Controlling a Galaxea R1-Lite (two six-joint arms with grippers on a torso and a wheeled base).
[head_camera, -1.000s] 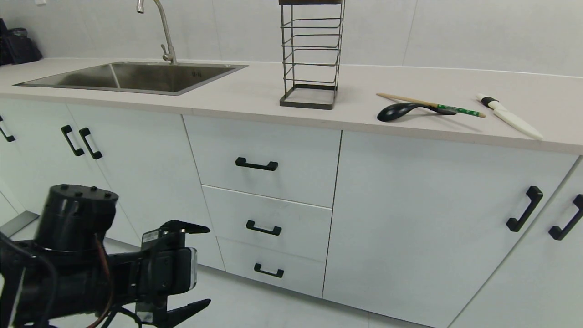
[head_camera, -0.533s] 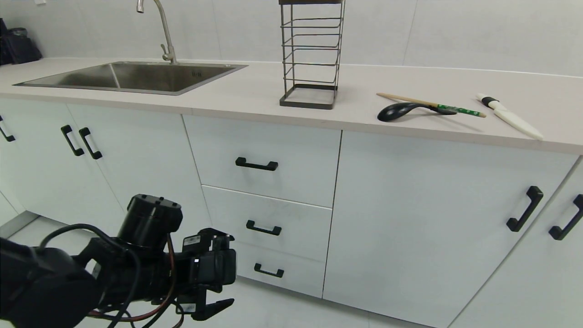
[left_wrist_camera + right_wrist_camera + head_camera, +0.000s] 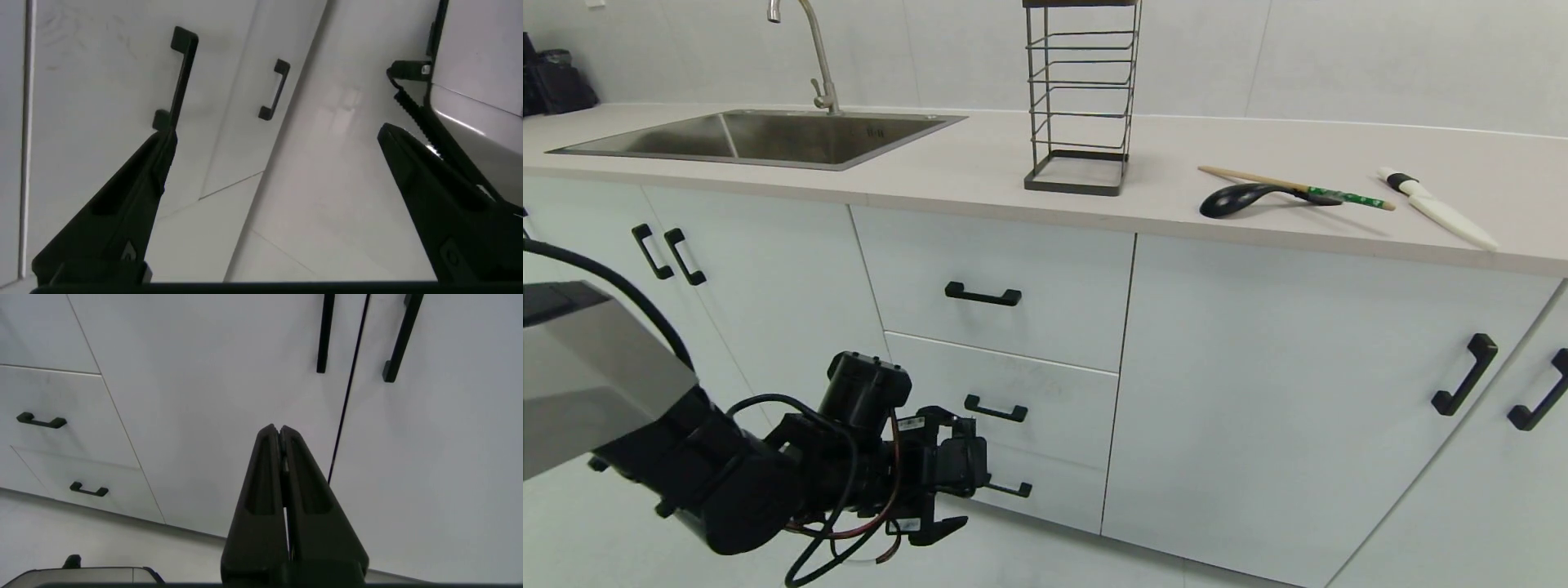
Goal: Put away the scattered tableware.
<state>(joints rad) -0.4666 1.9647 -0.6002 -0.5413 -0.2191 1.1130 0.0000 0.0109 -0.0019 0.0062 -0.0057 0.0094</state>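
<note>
On the counter's right part lie a black spoon (image 3: 1241, 198), a pair of wooden chopsticks with green ends (image 3: 1298, 189) and a white knife with a black band (image 3: 1437, 208). A tall wire rack (image 3: 1081, 98) stands on the counter to their left. My left gripper (image 3: 956, 469) hangs low before the drawer stack, open and empty, level with the two lower drawer handles (image 3: 176, 77). In its wrist view the left gripper (image 3: 278, 135) spreads wide before drawer fronts and bare floor. My right gripper (image 3: 279, 434) is shut with nothing in it, facing white cabinet doors.
A steel sink (image 3: 760, 137) with a tap (image 3: 805, 49) is set in the counter at the left. Three drawers with black handles (image 3: 983, 294) sit under the rack. Cabinet doors with handles (image 3: 1462, 374) flank them. The floor (image 3: 1029, 555) lies open below.
My left arm has swung from the lower left forward and to the right, close to the lower drawers, its gripper staying open. The tableware has not moved.
</note>
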